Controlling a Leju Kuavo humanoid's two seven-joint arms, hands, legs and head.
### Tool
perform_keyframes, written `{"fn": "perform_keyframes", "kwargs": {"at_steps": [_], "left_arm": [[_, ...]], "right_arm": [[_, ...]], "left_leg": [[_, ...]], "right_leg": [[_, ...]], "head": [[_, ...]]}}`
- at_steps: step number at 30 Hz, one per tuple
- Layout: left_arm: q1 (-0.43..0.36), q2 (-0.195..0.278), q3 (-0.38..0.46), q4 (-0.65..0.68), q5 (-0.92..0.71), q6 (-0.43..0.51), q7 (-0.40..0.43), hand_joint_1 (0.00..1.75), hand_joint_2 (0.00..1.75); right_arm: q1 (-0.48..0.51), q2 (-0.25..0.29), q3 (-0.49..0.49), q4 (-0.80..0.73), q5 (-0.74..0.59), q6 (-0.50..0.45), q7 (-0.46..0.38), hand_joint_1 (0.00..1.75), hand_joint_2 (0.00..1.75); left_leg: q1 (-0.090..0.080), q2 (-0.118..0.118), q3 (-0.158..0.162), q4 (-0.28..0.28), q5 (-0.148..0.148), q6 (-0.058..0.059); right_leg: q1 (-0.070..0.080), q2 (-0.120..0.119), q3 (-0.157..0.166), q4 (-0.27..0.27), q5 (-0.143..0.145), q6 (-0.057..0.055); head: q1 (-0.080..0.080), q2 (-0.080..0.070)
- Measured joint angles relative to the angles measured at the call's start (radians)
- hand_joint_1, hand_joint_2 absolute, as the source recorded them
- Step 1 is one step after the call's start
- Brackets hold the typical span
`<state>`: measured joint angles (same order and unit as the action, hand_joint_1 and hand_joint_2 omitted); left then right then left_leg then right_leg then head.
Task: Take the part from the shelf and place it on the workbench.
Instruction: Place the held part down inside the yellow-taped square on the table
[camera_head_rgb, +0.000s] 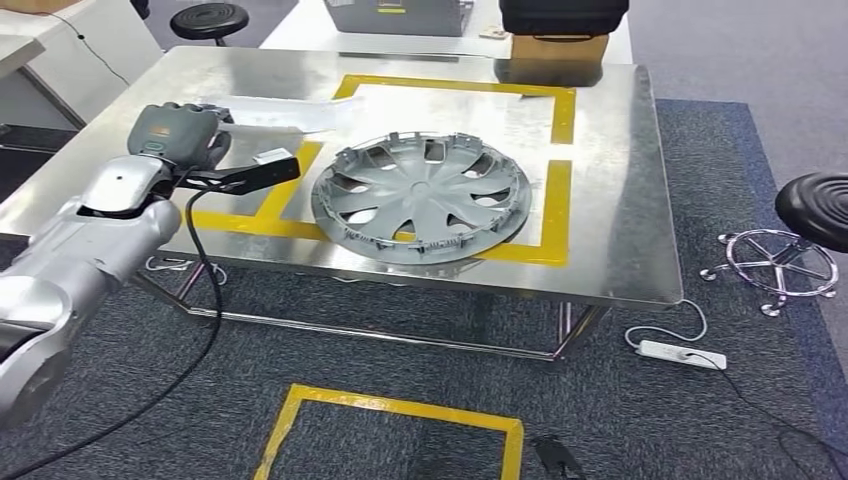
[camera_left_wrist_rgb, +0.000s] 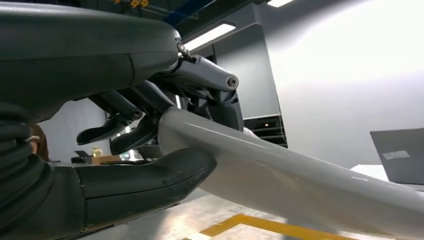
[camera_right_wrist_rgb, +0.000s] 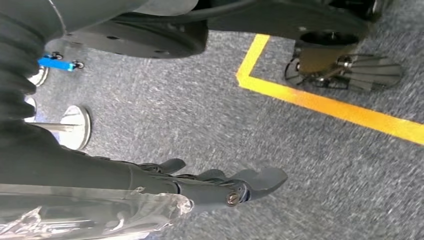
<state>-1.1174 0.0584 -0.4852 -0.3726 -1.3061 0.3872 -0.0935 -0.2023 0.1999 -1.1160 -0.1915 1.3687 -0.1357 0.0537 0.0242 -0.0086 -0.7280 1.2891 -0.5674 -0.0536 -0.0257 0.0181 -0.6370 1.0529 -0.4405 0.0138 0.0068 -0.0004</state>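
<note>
Left arm (camera_head_rgb: 80, 250) is reaching in from the lower left of the head view, silver, stretching up over the near left corner of the workbench (camera_head_rgb: 620, 200). Left hand (camera_head_rgb: 180, 133) is gripping one end of the part (camera_head_rgb: 285, 113); in the left wrist view the thumb (camera_left_wrist_rgb: 150, 177) is pressing under it and the darker fingers (camera_left_wrist_rgb: 125, 125) are curling over the top, so the hand is clamped on the part.

Part is running long and narrow, its long axis lying roughly left to right across the bench top, the free end pointing away from the hand toward the yellow tape outline (camera_head_rgb: 560, 110). It is looking pale, whitish grey, smooth and slightly glossy, with a rounded, gently tapering surface. Whether the free end is touching the metal top or hanging just above it, I cannot tell.

Just beside the part, toward the near edge, a grey hubcap (camera_head_rgb: 422, 195) is lying flat inside the tape outline, overlapping the tape at its near side.

Right hand (camera_right_wrist_rgb: 220, 182) is hanging over grey carpet (camera_right_wrist_rgb: 190, 115) near a yellow floor line (camera_right_wrist_rgb: 325, 105), fingers nearly straight and slightly apart, holding nothing.

A black stool (camera_head_rgb: 815, 205) is standing to the right of the bench.
</note>
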Motion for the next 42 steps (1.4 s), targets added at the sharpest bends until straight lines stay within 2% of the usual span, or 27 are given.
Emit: {"fn": "perform_keyframes", "kwargs": {"at_steps": [1, 2, 4, 5, 6, 9, 10, 11, 12, 14, 15, 16, 17, 18, 19, 20, 21, 22, 23, 24, 27, 32, 37, 42], "left_arm": [[0.003, 0.0, 0.0, 0.0, 0.0, 0.0, 0.001, 1.75, 1.75], [0.004, 0.001, 0.0, 0.0, 0.0, 0.0, 0.001, 1.75, 1.75], [-0.001, 0.002, 0.001, 0.0, -0.001, -0.001, 0.002, 1.75, 1.75], [-0.005, 0.003, 0.001, 0.001, -0.001, -0.002, 0.002, 1.75, 1.75], [-0.009, 0.003, 0.002, 0.001, -0.001, -0.003, 0.002, 1.75, 1.75], [-0.013, 0.001, 0.004, 0.0, -0.002, -0.002, -0.001, 1.75, 1.75], [-0.013, 0.001, 0.005, 0.0, -0.002, -0.001, -0.004, 1.75, 1.75], [-0.012, 0.001, 0.006, 0.0, -0.002, 0.0, -0.007, 1.75, 1.75], [-0.01, 0.001, 0.007, 0.0, -0.002, 0.0, -0.01, 1.75, 1.75], [0.0, -0.001, 0.01, 0.0, -0.002, -0.001, -0.014, 1.75, 1.75], [0.008, -0.002, 0.012, 0.0, -0.002, -0.002, -0.015, 1.75, 1.75], [0.014, -0.002, 0.014, 0.0, -0.002, -0.002, -0.015, 1.75, 1.75], [0.018, -0.002, 0.015, 0.0, -0.002, -0.003, -0.016, 1.75, 1.75], [0.019, -0.003, 0.016, 0.0, -0.002, -0.003, -0.017, 1.75, 1.75], [0.019, -0.003, 0.017, 0.0, -0.002, -0.003, -0.017, 1.75, 1.75], [0.018, -0.004, 0.018, 0.0, -0.002, -0.003, -0.018, 1.75, 1.75], [0.016, -0.005, 0.018, 0.0, -0.002, -0.004, -0.018, 1.75, 1.75], [0.014, -0.005, 0.019, 0.001, -0.002, -0.004, -0.018, 1.75, 1.75], [0.013, -0.005, 0.02, 0.001, -0.003, -0.004, -0.017, 1.75, 1.75], [0.013, -0.004, 0.02, 0.001, -0.003, -0.005, -0.017, 1.75, 1.75], [0.013, -0.006, 0.021, 0.002, -0.009, -0.008, -0.009, 1.75, 1.75], [0.009, -0.012, 0.02, 0.002, -0.015, -0.01, 0.004, 1.75, 1.75], [0.002, -0.016, 0.02, 0.002, -0.02, -0.01, 0.01, 1.75, 1.75], [-0.007, -0.016, 0.02, 0.002, -0.025, -0.02, 0.023, 1.75, 1.75]], "right_arm": [[0.002, 0.0, 0.0, 0.0, 0.0, 0.0, 0.0, 0.0, 1.75], [0.003, 0.001, 0.0, 0.0, 0.0, 0.0, 0.0, 0.0, 1.75], [0.004, 0.002, 0.0, 0.0, 0.0, 0.0, 0.0, 0.0, 1.75], [0.003, 0.003, 0.0, 0.0, 0.0, 0.0, 0.0, 0.0, 1.75], [0.002, 0.004, 0.0, 0.0, 0.0, 0.001, 0.0, 0.0, 1.75], [-0.003, 0.003, 0.0, 0.0, 0.0, 0.0, 0.0, 0.0, 1.75], [-0.005, 0.003, 0.0, 0.0, 0.0, 0.0, -0.001, 0.0, 1.75], [-0.007, 0.003, 0.0, 0.0, 0.0, 0.0, -0.001, 0.0, 1.75], [-0.008, 0.003, 0.0, 0.0, 0.0, 0.0, -0.002, 0.0, 1.75], [-0.006, 0.002, 0.0, 0.0, 0.0, 0.0, -0.001, 0.0, 1.75], [-0.005, 0.002, 0.0, 0.0, 0.0, 0.0, -0.001, 0.0, 1.75], [-0.003, 0.002, 0.0, 0.0, 0.0, 0.0, -0.001, 0.0, 1.75], [-0.003, 0.002, 0.0, 0.0, 0.0, 0.0, -0.001, 0.0, 1.75], [-0.003, 0.002, 0.0, 0.0, 0.0, 0.0, -0.001, 0.0, 1.75], [-0.003, 0.002, 0.0, 0.0, 0.0, 0.0, -0.001, 0.0, 1.75], [-0.004, 0.002, 0.0, 0.0, 0.0, 0.0, -0.001, 0.0, 1.75], [-0.005, 0.002, 0.0, 0.0, 0.0, 0.0, -0.001, 0.0, 1.75], [-0.006, 0.002, 0.0, 0.0, 0.0, 0.0, -0.001, 0.0, 1.75], [-0.006, 0.001, 0.0, 0.0, -0.001, 0.0, -0.001, 0.0, 1.75], [-0.006, 0.001, 0.0, 0.0, -0.001, 0.0, -0.001, 0.0, 1.75], [-0.006, 0.001, 0.0, 0.0, -0.001, 0.0, -0.001, 0.0, 1.75], [-0.006, 0.001, 0.0, 0.0, -0.002, 0.0, -0.001, 0.0, 1.75], [-0.007, -0.001, 0.0, -0.001, -0.001, 0.0, -0.001, 0.0, 1.75], [-0.007, -0.002, 0.0, 0.0, -0.001, 0.0, -0.001, 0.0, 1.75]], "left_leg": [[-0.004, 0.0, -0.029, 0.005, 0.032, 0.006], [-0.007, 0.0, -0.038, -0.029, 0.084, 0.012], [-0.017, 0.0, -0.015, -0.157, 0.201, 0.025], [-0.021, 0.001, 0.006, -0.219, 0.228, 0.029], [-0.024, 0.001, 0.022, -0.259, 0.236, 0.03], [-0.022, 0.001, 0.047, -0.292, 0.211, 0.035], [-0.02, 0.0, 0.054, -0.296, 0.207, 0.04], [-0.018, -0.001, 0.06, -0.297, 0.202, 0.046], [-0.017, -0.002, 0.066, -0.299, 0.197, 0.05], [-0.017, -0.005, 0.076, -0.299, 0.183, 0.056], [-0.017, -0.007, 0.085, -0.299, 0.175, 0.056], [-0.017, -0.009, 0.095, -0.299, 0.165, 0.056], [-0.018, -0.009, 0.108, -0.298, 0.155, 0.055], [-0.018, -0.01, 0.122, -0.297, 0.144, 0.054], [-0.018, -0.011, 0.136, -0.297, 0.132, 0.052], [-0.018, -0.011, 0.147, -0.296, 0.122, 0.048], [-0.019, -0.012, 0.152, -0.297, 0.115, 0.043], [-0.019, -0.013, 0.156, -0.297, 0.111, 0.038], [-0.019, -0.013, 0.157, -0.3, 0.109, 0.032], [-0.018, -0.012, 0.158, -0.304, 0.109, 0.031], [-0.018, -0.011, 0.158, -0.312, 0.116, 0.038], [-0.017, -0.008, 0.163, -0.324, 0.113, 0.04], [-0.015, -0.007, 0.165, -0.33, 0.112, 0.018], [-0.017, -0.008, 0.166, -0.329, 0.116, 0.016]], "right_leg": [[0.0, 0.001, 0.015, 0.0, -0.011, 0.0], [0.0, 0.003, 0.032, 0.0, -0.024, 0.001], [-0.001, 0.005, 0.064, -0.001, -0.05, 0.009], [0.0, 0.007, 0.075, -0.002, -0.062, 0.015], [0.001, 0.008, 0.084, -0.007, -0.071, 0.022], [0.004, 0.006, 0.103, -0.022, -0.078, 0.042], [0.005, 0.003, 0.097, -0.007, -0.077, 0.046], [0.006, -0.001, 0.076, 0.026, -0.08, 0.047], [0.007, -0.004, 0.039, 0.081, -0.089, 0.047], [0.013, -0.007, -0.056, 0.207, -0.125, 0.045], [0.015, -0.007, -0.096, 0.245, -0.139, 0.045], [0.017, -0.007, -0.123, 0.25, -0.137, 0.046], [0.017, -0.007, -0.131, 0.22, -0.112, 0.046], [0.017, -0.008, -0.126, 0.166, -0.067, 0.046], [0.017, -0.008, -0.112, 0.094, -0.002, 0.044], [0.018, -0.009, -0.099, 0.032, 0.048, 0.04], [0.02, -0.009, -0.088, -0.01, 0.084, 0.033], [0.022, -0.009, -0.083, -0.035, 0.105, 0.025], [0.025, -0.009, -0.081, -0.038, 0.104, 0.017], [0.025, -0.007, -0.078, -0.04, 0.11, 0.015], [0.024, 0.001, -0.081, -0.047, 0.117, 0.016], [0.025, 0.012, -0.086, -0.046, 0.113, 0.007], [0.026, 0.012, -0.085, -0.045, 0.115, 0.003], [0.023, 0.011, -0.08, -0.047, 0.121, 0.004]], "head": [[0.0, 0.0], [0.0, 0.0], [-0.001, 0.0], [-0.003, 0.0], [-0.004, 0.0], [-0.006, 0.0], [-0.007, 0.0], [-0.006, 0.0], [-0.007, 0.0], [-0.006, 0.0], [-0.007, 0.0], [-0.007, 0.0], [-0.007, 0.0], [-0.007, 0.0], [-0.006, 0.0], [-0.006, 0.0], [-0.007, 0.0], [-0.007, 0.0], [-0.007, 0.0], [-0.008, 0.0], [-0.013, 0.0], [-0.014, 0.0], [-0.013, 0.0], [-0.013, 0.0]]}}
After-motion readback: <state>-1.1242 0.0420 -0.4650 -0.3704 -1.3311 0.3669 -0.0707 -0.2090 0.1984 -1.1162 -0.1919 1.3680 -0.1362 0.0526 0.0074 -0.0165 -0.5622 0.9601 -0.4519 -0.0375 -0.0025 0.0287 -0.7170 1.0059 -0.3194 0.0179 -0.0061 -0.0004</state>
